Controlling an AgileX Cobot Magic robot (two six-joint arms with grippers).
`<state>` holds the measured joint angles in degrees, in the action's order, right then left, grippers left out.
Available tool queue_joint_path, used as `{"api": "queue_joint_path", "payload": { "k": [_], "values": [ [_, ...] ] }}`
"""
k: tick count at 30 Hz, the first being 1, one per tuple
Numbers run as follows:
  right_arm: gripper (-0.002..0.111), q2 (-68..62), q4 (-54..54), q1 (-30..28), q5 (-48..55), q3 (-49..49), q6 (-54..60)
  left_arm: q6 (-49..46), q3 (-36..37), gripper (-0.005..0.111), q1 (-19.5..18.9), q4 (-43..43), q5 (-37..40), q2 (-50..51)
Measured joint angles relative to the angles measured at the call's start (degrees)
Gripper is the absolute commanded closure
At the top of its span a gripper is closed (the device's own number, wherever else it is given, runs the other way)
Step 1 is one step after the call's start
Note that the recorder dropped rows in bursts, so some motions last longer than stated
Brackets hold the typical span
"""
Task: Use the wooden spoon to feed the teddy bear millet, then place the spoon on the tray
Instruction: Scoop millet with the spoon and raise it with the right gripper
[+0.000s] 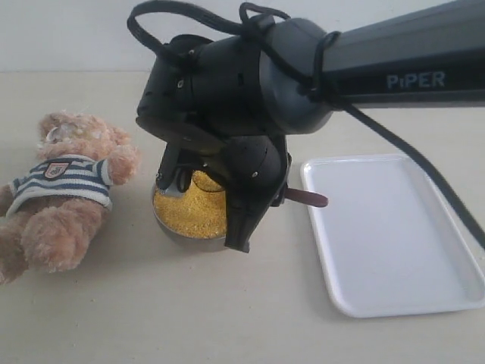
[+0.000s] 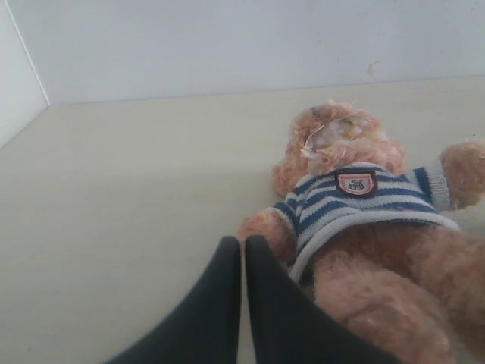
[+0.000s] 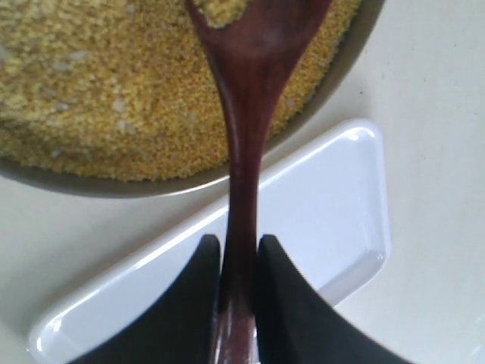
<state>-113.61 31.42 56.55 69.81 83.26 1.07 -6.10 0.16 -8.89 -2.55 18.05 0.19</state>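
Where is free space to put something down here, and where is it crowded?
Free: the tray; the table strip in front of teddy bear, bowl and tray. Crowded: over the bowl, where the right gripper holds the wooden spoon.

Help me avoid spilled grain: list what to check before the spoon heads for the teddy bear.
1. Grip: right tool shut on the wooden spoon by its handle: ok.
2. Load: grain from the millet sits in the spoon's bowl: ok; how much, cannot tell.
3. Spoon held level: cannot tell.
4. Target: teddy bear lies on its back, left of the metal bowl in the exterior view: ok.
5. Left tool shut and empty beside the bear's arm; whether it blocks the path: cannot tell.
6. Tray bare where it shows: ok.
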Motion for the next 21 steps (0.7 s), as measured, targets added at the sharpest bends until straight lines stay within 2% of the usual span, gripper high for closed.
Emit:
{"api": "queue_joint_path", "payload": {
  "k": [10,21],
  "values": [
    [0.109,0.30,-7.99,-1.68,-0.10,3.29,5.04,0.00,0.00,0.103,0.00,0.00,0.00,0.00],
    [0.109,0.42,-5.34,-1.88,-0.10,4.07,5.67,0.00,0.00,0.103,0.00,0.00,0.00,0.00]
  ]
}}
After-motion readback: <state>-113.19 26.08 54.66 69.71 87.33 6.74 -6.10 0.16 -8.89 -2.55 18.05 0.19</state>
